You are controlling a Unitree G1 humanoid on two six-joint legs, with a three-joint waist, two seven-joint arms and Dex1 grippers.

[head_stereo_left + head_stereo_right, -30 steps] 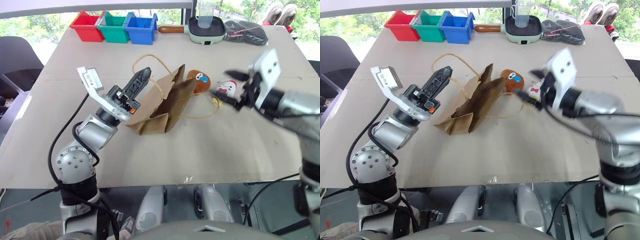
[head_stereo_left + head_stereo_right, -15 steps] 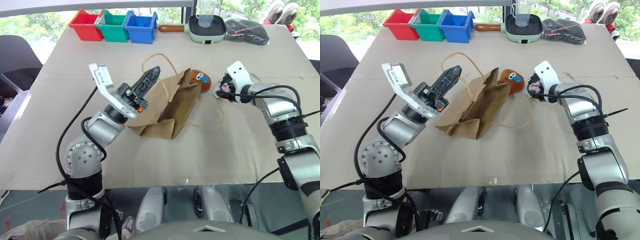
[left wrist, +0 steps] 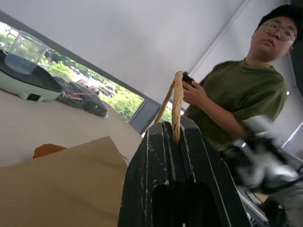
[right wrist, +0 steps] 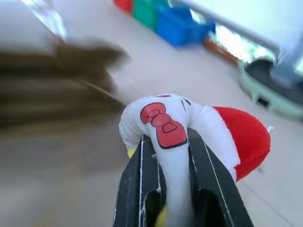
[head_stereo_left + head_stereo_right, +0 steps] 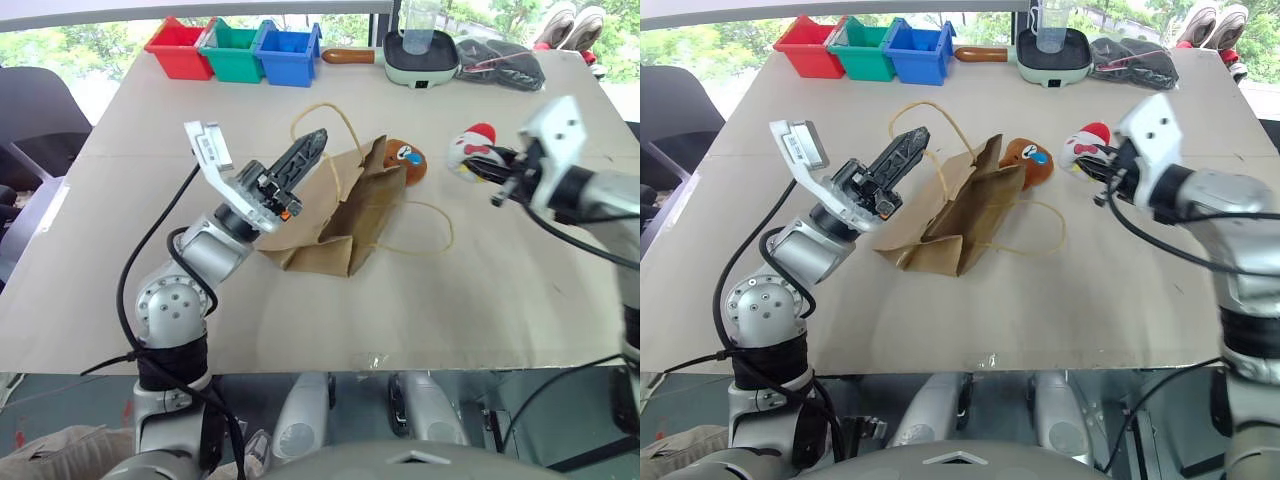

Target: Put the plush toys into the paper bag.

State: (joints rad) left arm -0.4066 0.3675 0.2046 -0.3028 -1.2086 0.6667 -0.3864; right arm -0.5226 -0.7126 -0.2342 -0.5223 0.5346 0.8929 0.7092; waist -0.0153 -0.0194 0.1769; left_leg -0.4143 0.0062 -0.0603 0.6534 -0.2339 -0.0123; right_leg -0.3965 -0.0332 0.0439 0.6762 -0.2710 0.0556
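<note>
The brown paper bag (image 5: 340, 215) lies slumped on the table's middle, its mouth raised. My left gripper (image 5: 316, 140) is shut on one twisted cord handle (image 3: 176, 106) and holds it up above the bag. The other handle loop (image 5: 425, 235) lies flat on the table to the right. A brown plush toy (image 5: 406, 162) with a blue-white face mark rests on the table just behind the bag. My right gripper (image 4: 165, 144) is shut on the white chicken (image 5: 470, 148) with its red comb, held in the air to the right of the bag.
Red (image 5: 180, 48), green (image 5: 232, 52) and blue (image 5: 288, 55) bins line the far left edge. A pale green pan (image 5: 420, 58) with a clear cup and a dark pouch (image 5: 500, 62) sit at the far edge. A person (image 3: 236, 99) stands beyond the table.
My right gripper reached the chicken, shut on it and lifted it off the table, drawing back to the right. The left gripper still holds the handle.
</note>
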